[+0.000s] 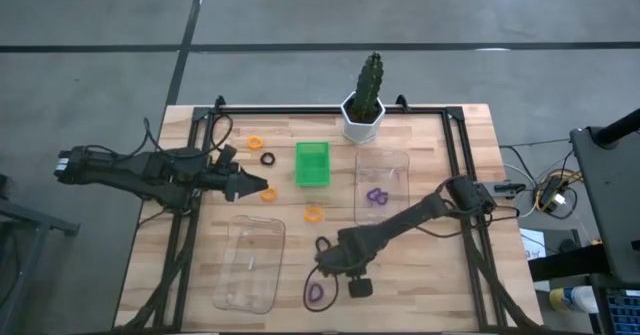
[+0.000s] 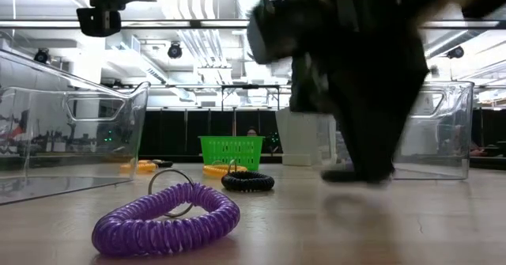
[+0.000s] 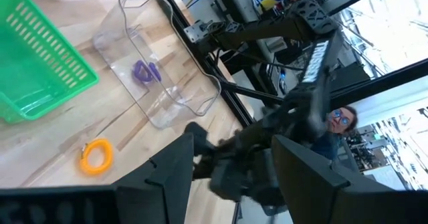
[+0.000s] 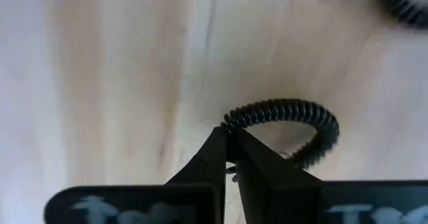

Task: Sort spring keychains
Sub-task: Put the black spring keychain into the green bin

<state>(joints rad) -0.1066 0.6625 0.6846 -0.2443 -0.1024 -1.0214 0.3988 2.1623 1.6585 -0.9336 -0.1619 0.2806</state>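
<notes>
The right claw [image 4: 231,158] is low over the surface [image 1: 440,275] near its front edge. Its two fingers are pressed together on the coil of a black spring keychain [image 4: 287,127], which is held just above the wood. In the high view this right claw [image 1: 328,260] sits between the two clear boxes, with another black keychain [image 1: 360,287] just beside it and a purple keychain [image 1: 316,294] near the front edge.

The left claw [image 1: 262,188] hovers over the left half of the surface, its fingers spread apart and holding nothing. An orange keychain [image 1: 269,193] lies just beside its tip.

Further keychains lie as follows:
- a second orange one [image 1: 254,141] and a black one [image 1: 267,159] near the green tray [image 1: 312,164];
- a third orange one [image 1: 314,213] near the centre;
- purple ones [image 1: 376,196] inside the right clear box [image 1: 383,187].

The left clear box [image 1: 250,263] stands near the front left. A potted cactus [image 1: 366,100] stands at the rear edge.
</notes>
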